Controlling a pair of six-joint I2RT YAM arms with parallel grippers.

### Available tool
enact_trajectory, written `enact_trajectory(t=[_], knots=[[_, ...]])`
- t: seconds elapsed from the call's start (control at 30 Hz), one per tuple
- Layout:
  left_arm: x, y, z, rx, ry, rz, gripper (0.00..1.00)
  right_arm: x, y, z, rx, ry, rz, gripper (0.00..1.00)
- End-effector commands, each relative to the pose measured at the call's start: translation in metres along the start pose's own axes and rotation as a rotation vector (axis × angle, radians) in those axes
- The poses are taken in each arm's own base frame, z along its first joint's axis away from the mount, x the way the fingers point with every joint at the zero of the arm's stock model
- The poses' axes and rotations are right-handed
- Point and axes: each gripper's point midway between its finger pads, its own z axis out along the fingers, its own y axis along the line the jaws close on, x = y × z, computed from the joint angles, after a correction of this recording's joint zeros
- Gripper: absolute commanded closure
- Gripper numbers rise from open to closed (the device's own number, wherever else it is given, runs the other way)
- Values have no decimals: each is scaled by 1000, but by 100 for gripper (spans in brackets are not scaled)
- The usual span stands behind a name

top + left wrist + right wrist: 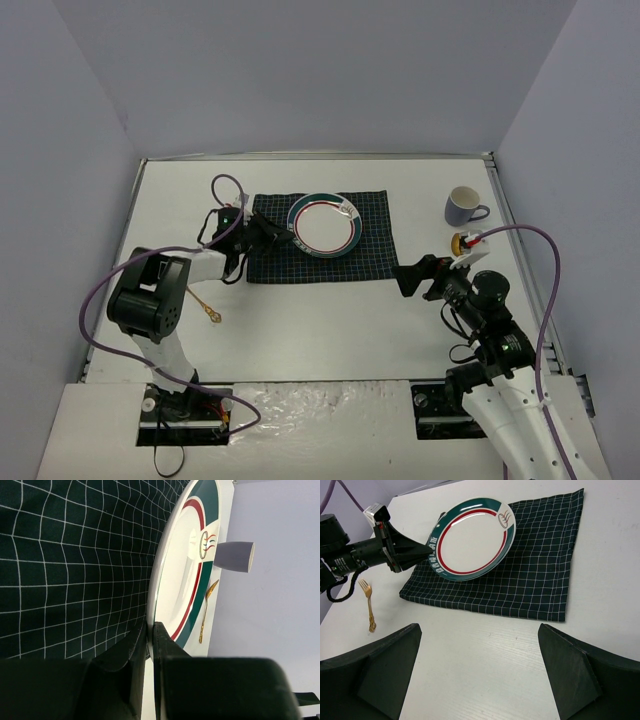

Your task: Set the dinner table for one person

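Note:
The white dinner table (330,320) carries a dark checked cloth (370,250). A white plate with a green and red rim (324,226) is held over the cloth. My left gripper (276,238) is shut on the plate's left rim (150,630). In the right wrist view the plate (472,540) is tilted, its held edge lifted off the cloth (540,565). My right gripper (418,278) is open and empty, well above bare table just right of the cloth's front corner, with nothing between its jaws (479,630).
A grey-white mug (464,206) stands at the back right, with a gold spoon (463,243) just in front of it. A gold fork (206,305) lies on the table left of the cloth, near the left arm. Walls enclose the table.

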Motion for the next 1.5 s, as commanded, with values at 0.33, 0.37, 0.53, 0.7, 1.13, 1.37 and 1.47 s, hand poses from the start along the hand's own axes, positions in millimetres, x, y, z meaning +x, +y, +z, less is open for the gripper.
enact_trajectory(t=[0.33, 0.37, 0.53, 0.7, 1.13, 1.37, 1.47], knots=[[-24, -25, 6, 148, -55, 42, 100, -24, 9, 2, -27, -55, -41, 0], [-23, -22, 7, 141, -54, 40, 100, -23, 8, 3, -24, -52, -41, 0], [-18, -7, 14, 117, -27, 21, 100, -22, 7, 3, -23, -52, -43, 0], [-12, 0, 18, 125, -4, 2, 99, -20, 6, 4, -17, -45, -41, 0], [-14, 17, 10, -14, -5, -21, 54, -30, -3, 6, 48, -73, -33, 0], [-28, -7, -23, -146, -21, 148, 25, -54, -35, 11, 260, -110, -19, 0], [-30, -8, -50, -282, -6, 207, 16, -66, -49, 12, 355, -125, -43, 0]])
